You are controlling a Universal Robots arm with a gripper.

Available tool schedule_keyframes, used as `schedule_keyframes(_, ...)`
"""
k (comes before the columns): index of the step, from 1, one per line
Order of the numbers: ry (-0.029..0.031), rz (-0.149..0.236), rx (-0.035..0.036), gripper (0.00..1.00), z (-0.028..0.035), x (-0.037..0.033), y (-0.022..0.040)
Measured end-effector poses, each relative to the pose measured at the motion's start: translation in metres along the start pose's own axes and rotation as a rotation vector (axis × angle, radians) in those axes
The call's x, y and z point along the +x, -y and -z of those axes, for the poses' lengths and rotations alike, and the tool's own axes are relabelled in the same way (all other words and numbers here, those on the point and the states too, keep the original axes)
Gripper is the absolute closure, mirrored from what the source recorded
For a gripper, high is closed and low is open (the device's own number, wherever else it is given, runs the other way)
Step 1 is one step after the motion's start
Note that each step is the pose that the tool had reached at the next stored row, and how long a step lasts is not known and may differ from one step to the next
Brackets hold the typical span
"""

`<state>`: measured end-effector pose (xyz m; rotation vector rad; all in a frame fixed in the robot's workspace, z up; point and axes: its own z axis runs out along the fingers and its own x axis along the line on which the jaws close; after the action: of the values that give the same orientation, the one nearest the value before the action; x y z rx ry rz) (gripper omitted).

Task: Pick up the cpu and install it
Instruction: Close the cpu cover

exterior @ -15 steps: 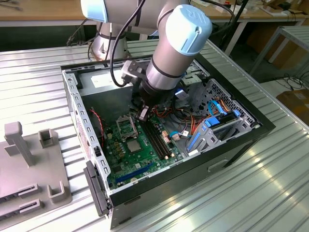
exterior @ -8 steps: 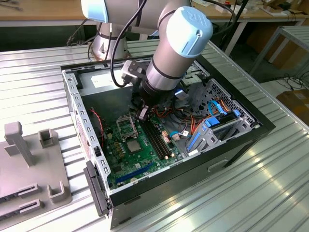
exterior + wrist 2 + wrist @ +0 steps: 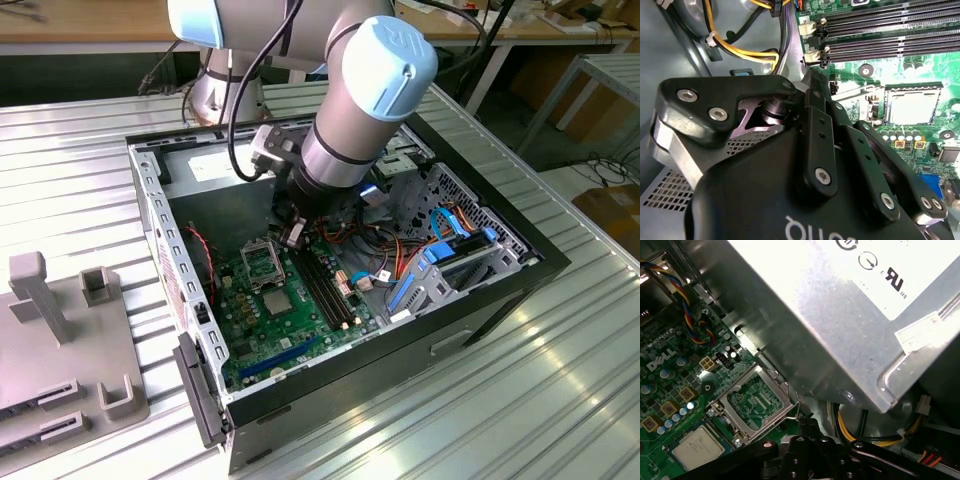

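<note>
The cpu (image 3: 272, 300) is a small silvery square lying flat in its socket on the green motherboard (image 3: 290, 330). It appears in both wrist views (image 3: 912, 107) (image 3: 699, 446). The hollow metal frame (image 3: 757, 401) of the socket stands tilted open beside it, also visible in the exterior view (image 3: 257, 262). My gripper (image 3: 292, 237) hangs inside the computer case, just beyond that raised frame. Its black fingers come together at the tip (image 3: 812, 80) (image 3: 802, 424), with nothing visible between them. A thin wire lever (image 3: 798, 405) runs close to the tip.
A large grey metal box with a white label (image 3: 840, 315) fills the case corner next to the gripper. Yellow and black cables (image 3: 740, 50) lie beside it. Long memory slots (image 3: 890, 30) run past the socket. A blue drive cage (image 3: 450, 255) sits inside the case, and a grey fixture (image 3: 60, 340) stands beside the case.
</note>
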<state>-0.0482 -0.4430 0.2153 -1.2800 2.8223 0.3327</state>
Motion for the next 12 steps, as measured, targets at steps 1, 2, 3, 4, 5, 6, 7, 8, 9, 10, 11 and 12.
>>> schedule_keyframes(1, 0.0003, 0.000, 0.0001, 0.89, -0.0008, -0.0002, -0.0001)
schedule_keyframes(2, 0.0009, 0.000, 0.0000, 0.89, -0.0015, -0.0002, 0.0000)
schedule_keyframes(3, 0.0012, 0.001, -0.0002, 0.89, -0.0018, -0.0003, 0.0000)
schedule_keyframes(4, 0.0019, 0.001, -0.0006, 0.89, -0.0023, -0.0004, -0.0001)
schedule_keyframes(5, 0.0026, 0.001, -0.0010, 0.89, -0.0029, -0.0004, -0.0002)
schedule_keyframes(6, 0.0034, 0.001, -0.0012, 0.89, -0.0034, -0.0002, -0.0004)
schedule_keyframes(7, 0.0040, 0.001, -0.0014, 0.89, -0.0040, -0.0002, -0.0005)
schedule_keyframes(8, 0.0044, 0.002, -0.0015, 0.89, -0.0046, -0.0002, -0.0006)
schedule_keyframes(9, 0.0049, 0.002, -0.0015, 0.89, -0.0052, -0.0001, -0.0008)
schedule_keyframes(10, 0.0054, 0.002, -0.0015, 0.89, -0.0057, 0.0001, -0.0010)
schedule_keyframes(11, 0.0058, 0.003, -0.0015, 0.89, -0.0062, 0.0003, -0.0012)
schedule_keyframes(12, 0.0072, 0.003, -0.0024, 0.89, -0.0065, 0.0009, -0.0019)
